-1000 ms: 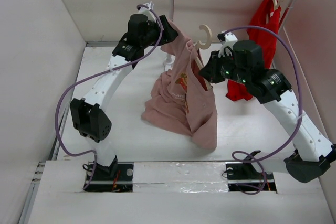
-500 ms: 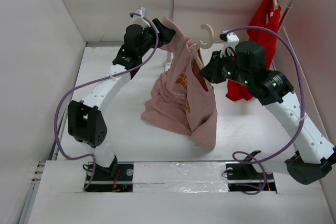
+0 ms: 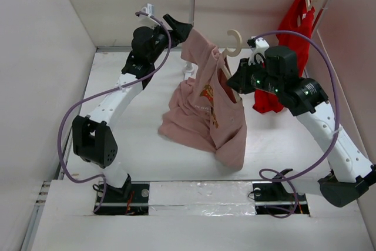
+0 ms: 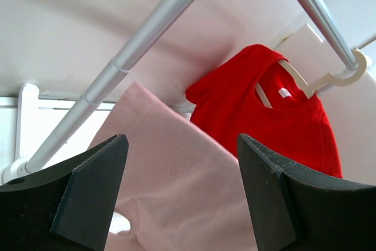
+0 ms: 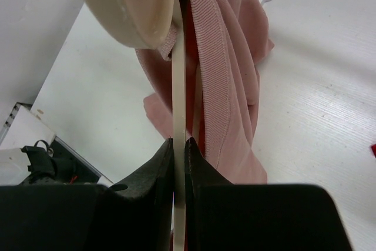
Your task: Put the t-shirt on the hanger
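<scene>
T-shirt (image 3: 205, 110) draped on hanger (image 3: 234, 40), hem on table (image 3: 276, 139) | right gripper (image 5: 179, 145) clamped on hanger arm | left gripper (image 4: 181, 142) spread wide, empty | cloth likely soft, limp, light: your open left gripper is at the sleeve's end.

The t-shirt (image 3: 205, 119) is dusty pink, with a small red and yellow pixel-like print (image 3: 205, 93) on its chest. The hanger (image 3: 234, 42) is pale cream. The hanging garment (image 3: 294, 33) is bright red. The cables (image 3: 69, 116) are purple.
</scene>
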